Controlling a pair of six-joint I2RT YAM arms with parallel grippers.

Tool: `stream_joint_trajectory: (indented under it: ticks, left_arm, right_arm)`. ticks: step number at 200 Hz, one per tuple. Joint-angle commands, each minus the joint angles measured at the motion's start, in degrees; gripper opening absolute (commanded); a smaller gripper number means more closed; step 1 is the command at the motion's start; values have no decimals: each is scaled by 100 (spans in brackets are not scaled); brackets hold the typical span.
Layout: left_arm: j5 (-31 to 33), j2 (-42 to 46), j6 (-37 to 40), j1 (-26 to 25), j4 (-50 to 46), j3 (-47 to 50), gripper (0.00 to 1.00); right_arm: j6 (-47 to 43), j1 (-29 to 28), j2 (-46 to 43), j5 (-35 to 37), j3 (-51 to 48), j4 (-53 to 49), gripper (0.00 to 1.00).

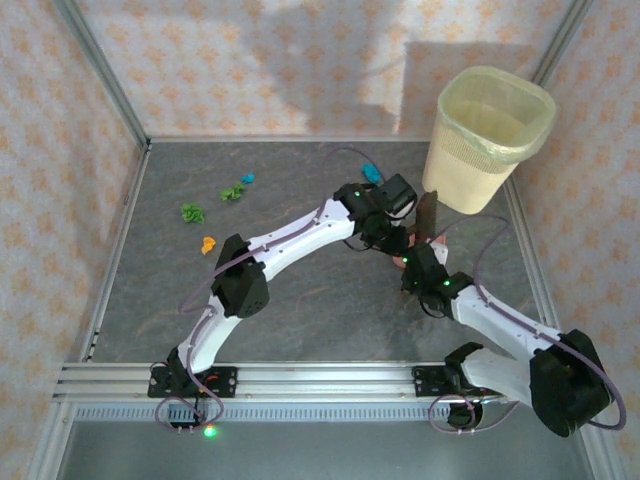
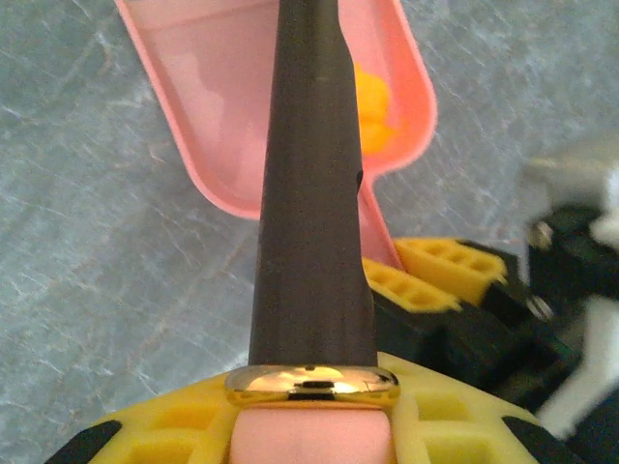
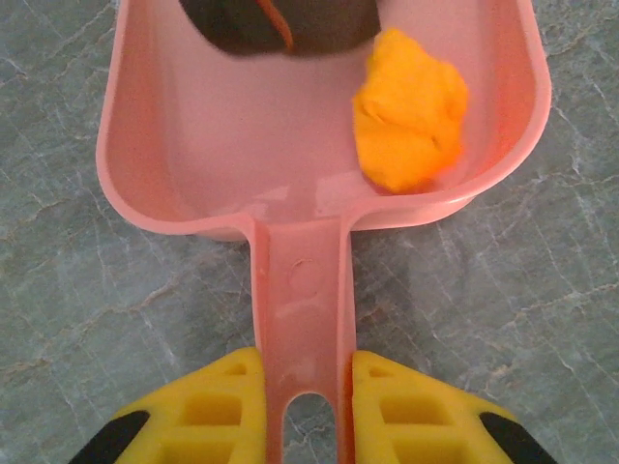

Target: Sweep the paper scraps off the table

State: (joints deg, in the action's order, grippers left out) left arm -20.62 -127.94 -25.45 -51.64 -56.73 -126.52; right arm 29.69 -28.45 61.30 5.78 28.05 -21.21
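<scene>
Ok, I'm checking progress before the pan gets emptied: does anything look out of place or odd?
Nothing looks spilled or damaged. The dustpan holds one orange scrap, with the brush at its mouth. Green, orange and teal paper scraps lie loose on the table, well to the left of both tools.

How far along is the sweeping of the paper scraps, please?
Done: one orange scrap lies in the dustpan. In hand: left gripper holds the brush, right gripper the dustpan. Left: five scraps visible on the table, then probably emptying into the bin.
</scene>
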Motion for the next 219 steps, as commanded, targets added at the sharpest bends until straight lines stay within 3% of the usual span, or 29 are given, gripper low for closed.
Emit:
stream_joint_trajectory:
  ticks: [1,28,84,144,182,219]
  left_arm:
    - [-486,342,86,-94,157,183,0]
    - [-364,616,23,-119,185,524,0]
    - [1104,1718,-289,-24,488,1372,0]
    - [2335,3099,-885,530,1101,2424,0]
    - [2735,2965,-962,879,808,2155,0]
    - [2628,2347,-890,1111,706,1457,0]
  right_arm:
    - [-134,27,64,-68,8,149,0]
    - [-160,32,49,-7,15,152,0]
    - [-428,32,-46,-323,-115,540,0]
    - [-739,31,123,-838,-61,796,0]
    - [-1054,32,805,-961,797,375,0]
    - [-1251,33,1806,-1041,1617,130,0]
